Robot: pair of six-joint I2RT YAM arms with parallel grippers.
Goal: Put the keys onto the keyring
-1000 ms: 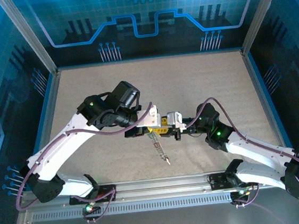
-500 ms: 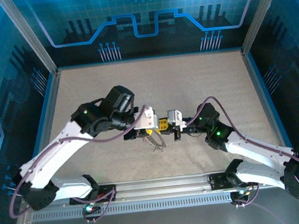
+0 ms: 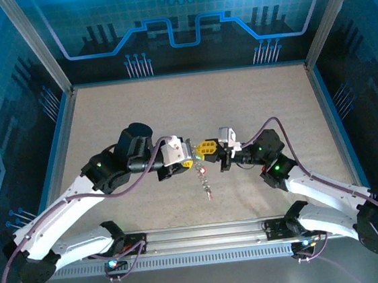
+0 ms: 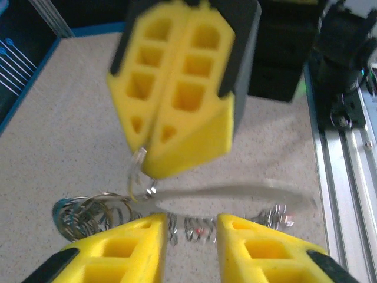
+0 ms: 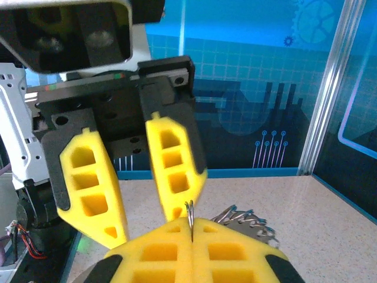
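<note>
Pinching keyring (image 5: 189,215), right tool (image 4: 158,166); left tool (image 4: 191,224) spread; keys (image 3: 205,180) dangle (blurred, perhaps touching) over speckled beige table (image 3: 272,99), blue walls (image 3: 95,16) around.

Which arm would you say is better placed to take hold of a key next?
Left. The left tool is open and empty, facing the keyring, which the right tool pinches shut; the keys dangle just below.

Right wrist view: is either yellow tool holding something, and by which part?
The right tool is shut on the keyring, pinching its thin band at the fingertips; the keys hang from it. The left tool is open, holding nothing.
</note>
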